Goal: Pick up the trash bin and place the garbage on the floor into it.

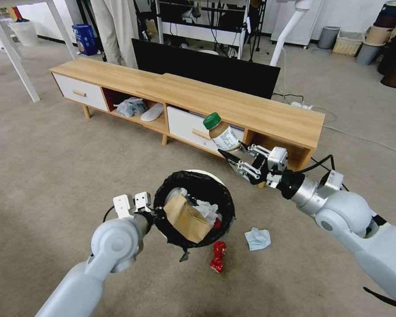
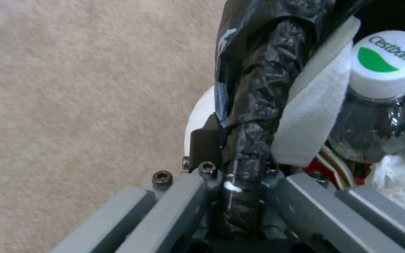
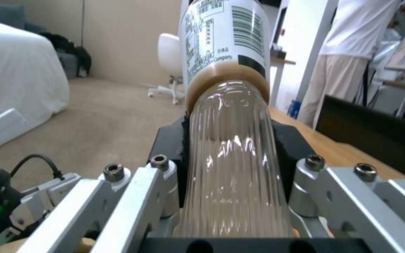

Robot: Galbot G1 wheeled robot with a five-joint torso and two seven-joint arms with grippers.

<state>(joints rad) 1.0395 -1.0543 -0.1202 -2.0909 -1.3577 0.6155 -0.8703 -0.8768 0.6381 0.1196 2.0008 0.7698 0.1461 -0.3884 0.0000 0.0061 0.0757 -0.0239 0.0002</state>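
My left gripper (image 1: pixel 156 215) is shut on the left rim of the trash bin (image 1: pixel 198 176), a white bin lined with a black bag, held above the floor (image 1: pixel 53 176). Seen from the left wrist, the pinched rim (image 2: pixel 249 147) runs between the jaws. Inside lie a brown paper bag (image 1: pixel 187 218), white tissue (image 1: pixel 208 210) and a clear bottle (image 2: pixel 380 116) with a white cap. My right gripper (image 1: pixel 231 159) is shut on a green-capped bottle (image 1: pixel 222 133), lifted beyond the bin; its ribbed base (image 3: pixel 235 158) sits between the fingers. A crushed red can (image 1: pixel 218 256) and a pale blue face mask (image 1: pixel 257 238) lie on the carpet.
A long wooden cabinet (image 1: pixel 233 105) stands just behind the raised bottle, with a black screen (image 1: pixel 207 68) behind it. A white table leg (image 1: pixel 14 59) is at far left. Cables and a power strip (image 1: pixel 302 105) run at the right. Open carpet lies left of the bin.
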